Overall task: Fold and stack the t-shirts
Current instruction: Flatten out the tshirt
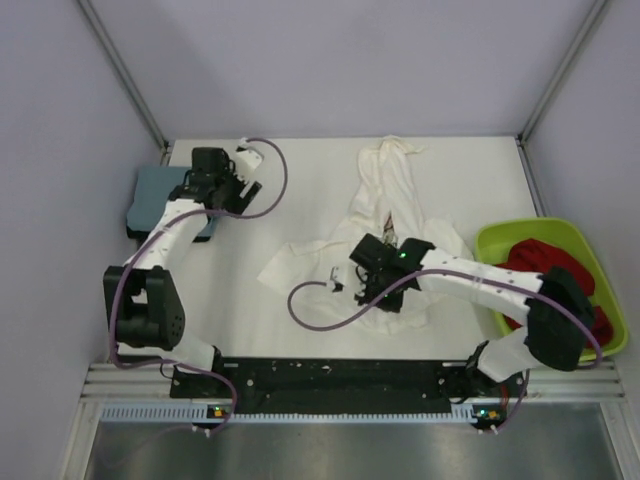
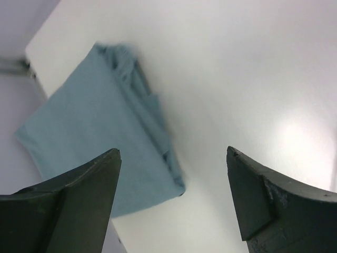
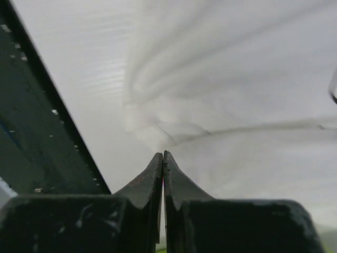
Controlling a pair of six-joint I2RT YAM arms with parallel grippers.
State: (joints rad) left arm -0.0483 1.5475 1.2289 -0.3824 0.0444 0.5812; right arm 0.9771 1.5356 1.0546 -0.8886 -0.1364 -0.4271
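Observation:
The white t-shirt (image 1: 398,192) lies crumpled across the middle of the table, long axis running away from me. My right gripper (image 1: 362,285) is shut and empty above it near its front edge; in the right wrist view the jaws (image 3: 162,154) are pressed together with wrinkles of white cloth (image 3: 237,79) below the tips. The blue-grey t-shirt (image 1: 155,190) lies folded at the table's left edge, with a dark edge under it. My left gripper (image 1: 222,192) hovers open and empty beside it; the folded shirt (image 2: 100,132) lies ahead of the left finger, my gripper (image 2: 174,150) over bare table.
A lime-green bin (image 1: 497,240) holding red cloth (image 1: 545,262) stands at the right, next to my right arm. A purple cable loops over the table in front of the white shirt. Walls enclose the table on three sides.

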